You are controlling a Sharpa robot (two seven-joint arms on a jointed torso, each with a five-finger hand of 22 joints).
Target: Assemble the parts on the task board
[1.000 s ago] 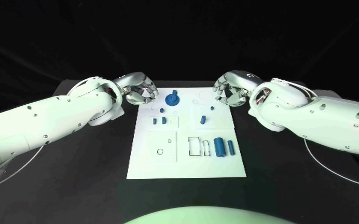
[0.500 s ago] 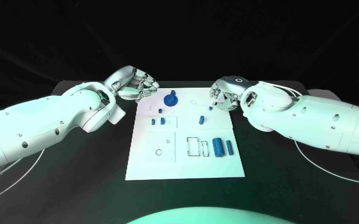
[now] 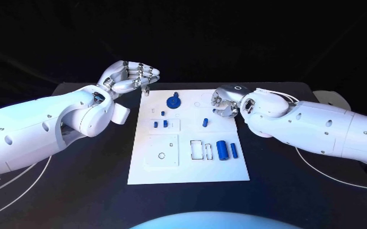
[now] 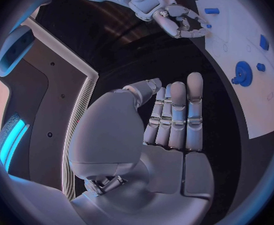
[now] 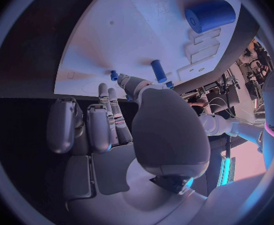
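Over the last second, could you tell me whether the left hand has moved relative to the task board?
Yes. The left hand has lifted away from the task board's far left corner, toward the table's back edge, fingers now raised; it holds nothing.

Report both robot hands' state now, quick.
Left robot hand: open, holding nothing, raised off the far left corner of the task board.
Right robot hand: fingers curled in, nothing seen in them, at the board's far right edge.

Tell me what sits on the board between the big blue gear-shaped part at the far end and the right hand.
In the head view, only bare white task board with a faint circular outline lies between the blue gear-shaped part and the right hand; no loose part sits there.
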